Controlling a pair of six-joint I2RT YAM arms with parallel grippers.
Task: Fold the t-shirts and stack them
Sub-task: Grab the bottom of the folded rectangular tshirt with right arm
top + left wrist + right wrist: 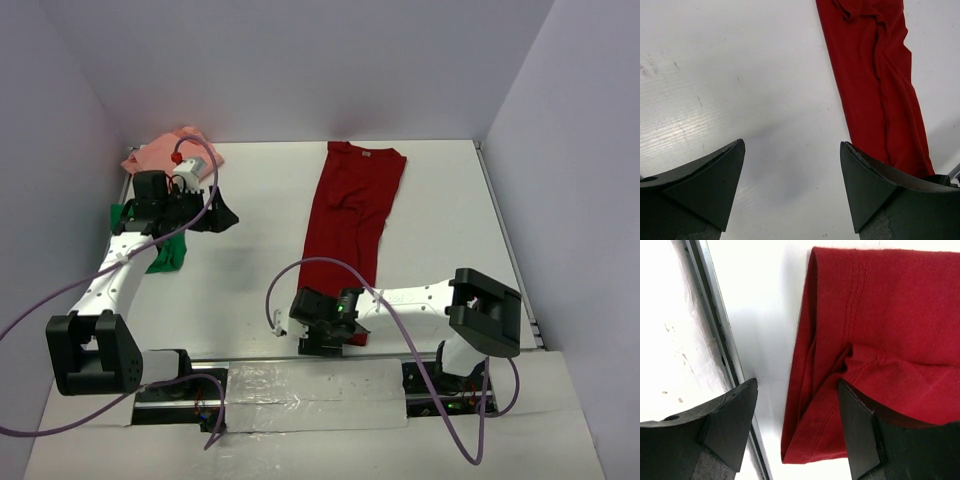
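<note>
Top: I look down from high behind the near edge onto the whole counter (pixel 260 220) | left wrist: faces down, mid-height | right wrist: faces down, very close | all three share the red shirt (pixel 350 215)

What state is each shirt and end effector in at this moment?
dark red t-shirt, folded into a long strip, flat on the table.
bright green t-shirt, crumpled, partly hidden.
salmon pink t-shirt, crumpled, not folded.
left end effector, open, empty, above bare table.
right end effector, open, at the dark red t-shirt's near hem.
</note>
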